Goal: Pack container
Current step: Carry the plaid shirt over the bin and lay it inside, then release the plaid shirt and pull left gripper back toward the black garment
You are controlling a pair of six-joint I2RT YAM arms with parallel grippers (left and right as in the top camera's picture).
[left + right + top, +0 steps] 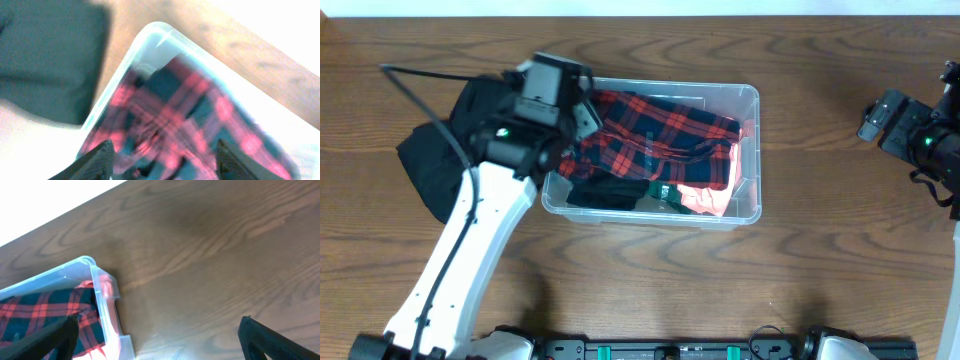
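Observation:
The clear plastic container (pixel 752 150) stands mid-table. It holds a red-and-black plaid garment (pixel 650 135), a black garment (pixel 610 190) and a coral-pink one (pixel 705 198). My left gripper (pixel 582 115) hovers over the container's left end. In the left wrist view its fingers (pixel 165 162) are open and empty above the blurred plaid cloth (pixel 200 115), with the container's rim (pixel 150 30) in sight. My right gripper (pixel 870 120) is far right, away from the container. In the right wrist view it is open (pixel 157 342) over bare wood, beside the container's corner (pixel 95 280).
A black cloth (pixel 430 165) lies on the wooden table left of the container, partly under my left arm; it also shows in the left wrist view (pixel 45 55). Brown wood table (pixel 820 260) surrounds the container.

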